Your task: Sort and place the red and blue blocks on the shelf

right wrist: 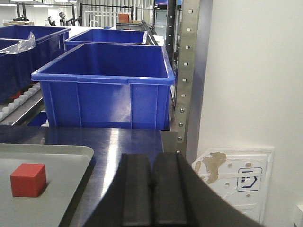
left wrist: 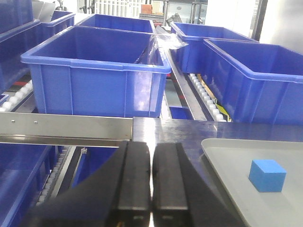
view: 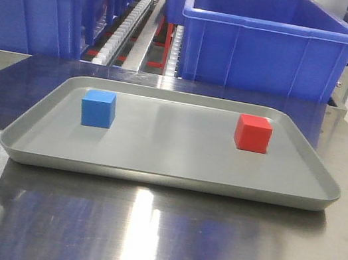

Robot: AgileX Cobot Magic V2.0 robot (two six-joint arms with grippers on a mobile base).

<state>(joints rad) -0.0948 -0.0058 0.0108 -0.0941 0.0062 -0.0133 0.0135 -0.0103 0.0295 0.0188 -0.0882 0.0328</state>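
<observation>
With the left end effector point(left wrist: 151, 149) and right end effector point(right wrist: 152, 158) both pressed together and empty, each should spread first, then descend squarely over its cube, blue block point(left wrist: 268, 175) for the left, red block point(right wrist: 28, 179) for the right, which sit well apart on the grey tray point(view: 165, 179) on the desk point(view: 154, 241).

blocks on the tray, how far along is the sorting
Done: nothing; the blue block and red block both sit on the grey tray. In hand: nothing; the left hand and right hand are shut, empty, beside the tray. Left: pick each block and place it on the shelf.
</observation>
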